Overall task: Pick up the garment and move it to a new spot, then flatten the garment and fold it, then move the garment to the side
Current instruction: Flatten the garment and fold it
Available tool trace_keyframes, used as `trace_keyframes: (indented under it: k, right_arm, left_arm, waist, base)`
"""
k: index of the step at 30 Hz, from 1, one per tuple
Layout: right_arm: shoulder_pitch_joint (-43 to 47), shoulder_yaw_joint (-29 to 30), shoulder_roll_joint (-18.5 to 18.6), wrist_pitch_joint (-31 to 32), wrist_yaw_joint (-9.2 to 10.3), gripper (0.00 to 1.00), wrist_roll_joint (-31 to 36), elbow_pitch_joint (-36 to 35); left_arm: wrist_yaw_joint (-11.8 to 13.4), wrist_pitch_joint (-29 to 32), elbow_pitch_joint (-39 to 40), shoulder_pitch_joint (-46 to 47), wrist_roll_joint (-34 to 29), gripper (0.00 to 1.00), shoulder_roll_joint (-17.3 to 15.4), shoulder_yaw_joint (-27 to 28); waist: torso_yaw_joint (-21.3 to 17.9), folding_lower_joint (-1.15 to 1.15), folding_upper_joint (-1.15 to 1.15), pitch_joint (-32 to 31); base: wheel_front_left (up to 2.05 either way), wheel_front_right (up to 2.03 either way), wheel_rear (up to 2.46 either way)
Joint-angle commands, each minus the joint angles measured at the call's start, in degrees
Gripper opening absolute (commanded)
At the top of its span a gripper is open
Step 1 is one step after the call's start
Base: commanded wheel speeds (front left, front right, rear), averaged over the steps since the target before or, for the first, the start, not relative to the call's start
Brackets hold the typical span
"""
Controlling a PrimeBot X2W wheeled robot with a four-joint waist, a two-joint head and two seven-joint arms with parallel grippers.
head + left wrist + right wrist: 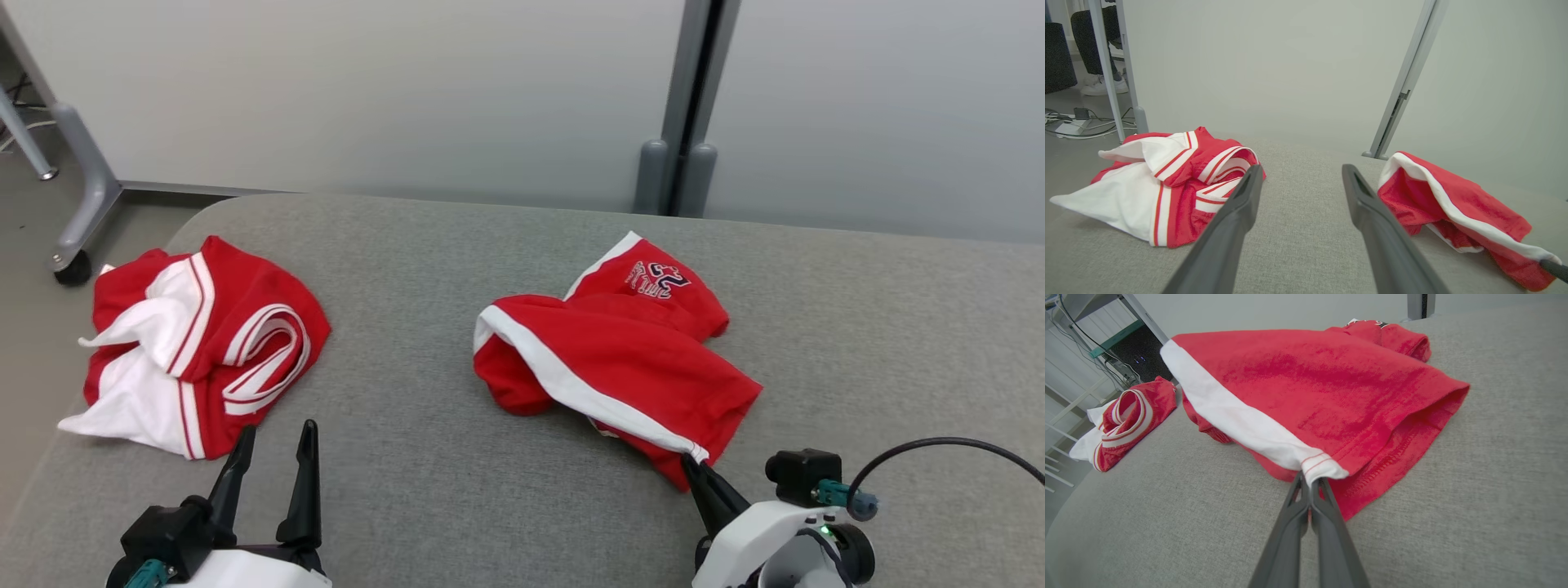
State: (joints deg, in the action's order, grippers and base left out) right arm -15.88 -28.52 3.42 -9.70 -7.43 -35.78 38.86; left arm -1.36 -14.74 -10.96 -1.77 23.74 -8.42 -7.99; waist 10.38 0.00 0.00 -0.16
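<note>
**Right claw shut on near corner of the shorts; lift not yet begun**

Position of the task's thing: the red shorts are lying crumpled on the grey fabric-covered tabletop, a little right of centre in the head view. A second piece, a red-and-white jersey, is heaped at the left edge, well apart from the shorts.

Key relation: the shorts lie ahead of and to the left of the right claw. Their long axis is seen to run from the far end with the printed number down to the near hem corner. The white stripe follows that line and ends at the fingertips. The right arm is clearly the nearer one.

Claw state, right: the jaws are pressed together on the hem corner where the stripe ends, as shown in the right wrist view. The cloth is pinched at its very edge, so the hold is judged shallow.

Claw state, left: the left claw is spread wide and empty, just beside the jersey, with the shorts off to its right.

Arm pose: the right claw is held low, close to the tabletop, fingers angled forward and leftward. The left fingers point straight ahead.

Judgement: the pick-up is considered in hand. A pull up and back along the stripe line would be expected to unfurl the cloth.
</note>
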Motion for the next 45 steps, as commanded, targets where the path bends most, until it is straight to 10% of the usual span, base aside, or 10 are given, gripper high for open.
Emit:
trace_keyframes:
  k: [1, 24, 25, 26, 27, 45]
  right_arm:
    - [0.08, -0.52, 1.32, -0.54, -0.11, 0.0, -0.28, -1.73]
    - [7.21, 5.57, 16.31, 9.94, -0.11, 0.0, 4.08, -15.33]
    - [7.37, 6.05, 15.98, 10.64, -0.11, 0.1, 4.8, -14.66]
    - [7.36, 6.72, 15.51, 10.78, -0.11, 0.89, 5.58, -14.42]
    - [7.24, 7.17, 14.94, 10.93, -0.11, 1.0, 6.2, -14.24]
    - [6.19, 8.95, 10.33, 10.38, -0.11, 1.0, 9.59, -16.92]
  left_arm:
    - [0.2, -0.29, -0.11, 0.78, 0.17, 1.0, -0.15, 0.38]
    - [-1.66, 3.58, -3.2, 3.03, 1.39, 1.0, -1.03, -1.62]
    - [-1.71, 4.12, -3.35, 3.23, 1.51, 1.0, -1.12, -1.86]
    - [-2.03, 4.66, -3.49, 3.4, 1.66, 1.0, -1.17, -2.13]
    - [-2.2, 5.21, -3.67, 3.49, 1.94, 1.0, -1.16, -2.32]
    - [-6.11, 22.27, -8.27, 11.99, 16.91, 1.0, -6.95, -18.43]
  waist:
    - [-2.9, 0.0, 0.0, -0.04]
    - [-13.08, 0.0, 0.0, 2.86]
    - [-13.02, 0.0, 0.0, 2.98]
    - [-12.98, 0.0, 0.0, 3.06]
    - [-12.96, 0.0, 0.0, 3.14]
    - [-17.3, 0.0, 0.0, 6.16]
  base:
    - [0.0, 0.0, 0.0]
    - [0.0, 0.0, 0.0]
    - [0.0, 0.0, 0.0]
    - [0.0, 0.0, 0.0]
    - [0.0, 0.0, 0.0]
    - [0.0, 0.0, 0.0]
